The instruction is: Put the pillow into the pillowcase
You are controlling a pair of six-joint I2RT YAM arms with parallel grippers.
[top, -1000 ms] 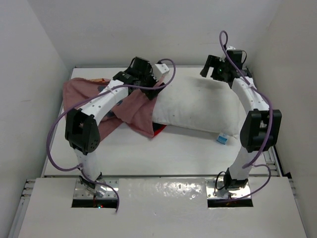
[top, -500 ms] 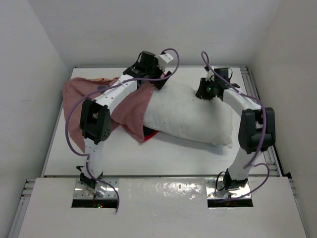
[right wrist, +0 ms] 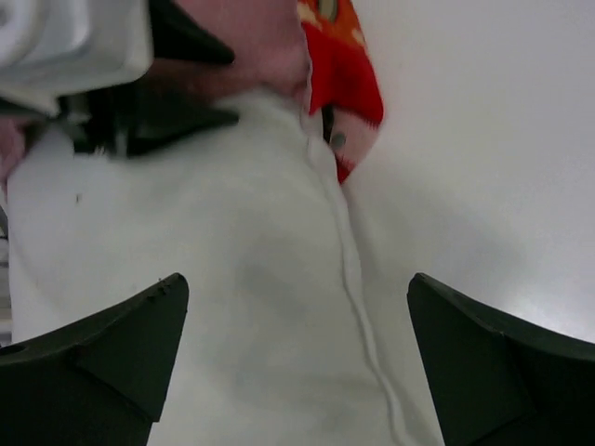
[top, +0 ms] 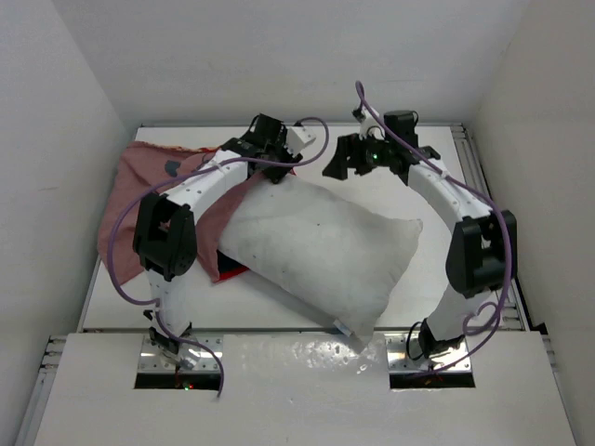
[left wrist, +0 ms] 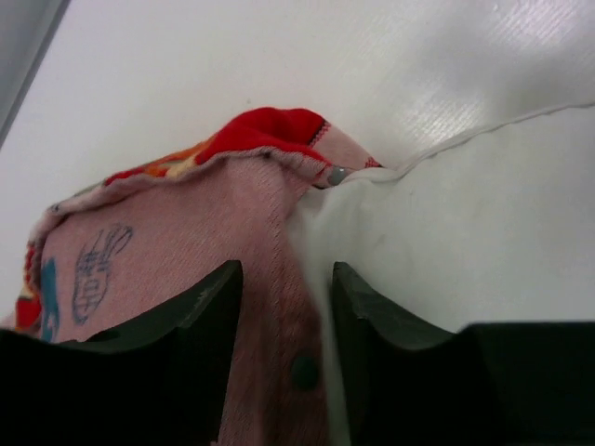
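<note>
Pink cloth with faint blue print, the reverse of the pillowcase, runs in between the jaws of the left gripper. We see those jaws partly open around its hem. A dark snap button sits on the hem between the fingers, and a sliver of the pillow lies against the inner face of one finger. Just beyond the jaw tips the hem folds over and shows bright red. We find the pillow plump, white and lightly specked, lying slantwise on the white table, its bulk bare and outside the case. Its seam runs beneath the right gripper, whose jaws stand wide apart above it, gripping nothing. Ahead of those open jaws, the left gripper's black body crowds the red mouth of the case.
</note>
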